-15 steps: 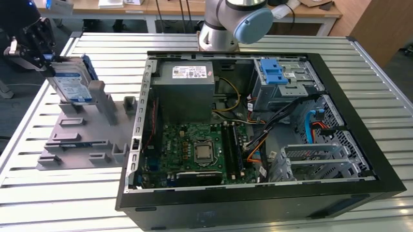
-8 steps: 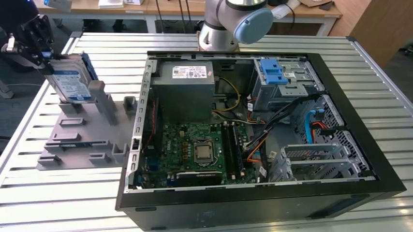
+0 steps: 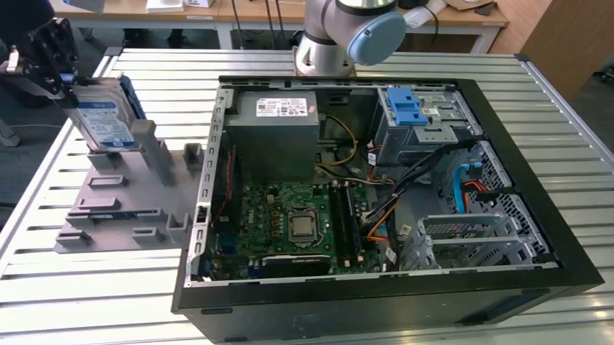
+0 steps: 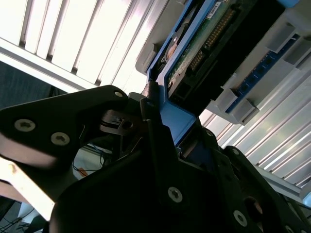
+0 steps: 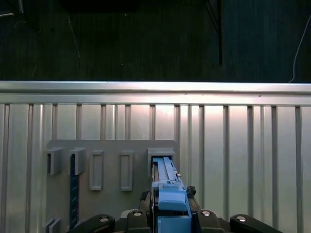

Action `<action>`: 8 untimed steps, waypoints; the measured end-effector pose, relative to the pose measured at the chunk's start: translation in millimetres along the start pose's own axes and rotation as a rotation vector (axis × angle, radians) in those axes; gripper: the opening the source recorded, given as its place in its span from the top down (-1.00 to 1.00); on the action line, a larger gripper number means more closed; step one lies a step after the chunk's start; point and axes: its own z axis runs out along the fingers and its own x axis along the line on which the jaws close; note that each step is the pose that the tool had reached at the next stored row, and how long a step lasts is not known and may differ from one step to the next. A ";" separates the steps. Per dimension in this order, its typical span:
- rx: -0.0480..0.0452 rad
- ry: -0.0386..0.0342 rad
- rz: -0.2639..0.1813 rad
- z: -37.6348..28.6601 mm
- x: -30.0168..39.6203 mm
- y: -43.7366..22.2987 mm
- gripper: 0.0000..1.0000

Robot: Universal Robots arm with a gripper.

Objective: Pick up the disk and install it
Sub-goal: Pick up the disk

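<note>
Fingers grip the disk (label visible in the exterior view).

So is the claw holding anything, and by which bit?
Yes. The claw is clamped on the disk, gripping it by its blue-framed top edge.

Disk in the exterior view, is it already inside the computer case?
No, the disk stands in the grey rack outside the computer case, on the exterior view's left.

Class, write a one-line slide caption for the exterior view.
Gripper clamps the disk standing at the grey rack, beside the open computer case on the slatted table.
</note>
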 end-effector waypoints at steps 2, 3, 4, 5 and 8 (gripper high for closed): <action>0.0001 0.0000 0.000 -1.0 0.0 0.0 0.27; 0.0002 0.0000 0.000 -1.5 0.0 0.0 0.27; 0.0003 0.0000 0.000 -2.0 0.0 0.0 0.27; 0.0004 0.0000 0.000 -2.4 0.0 0.0 0.27; 0.0004 0.0000 0.000 -3.7 0.0 0.1 0.27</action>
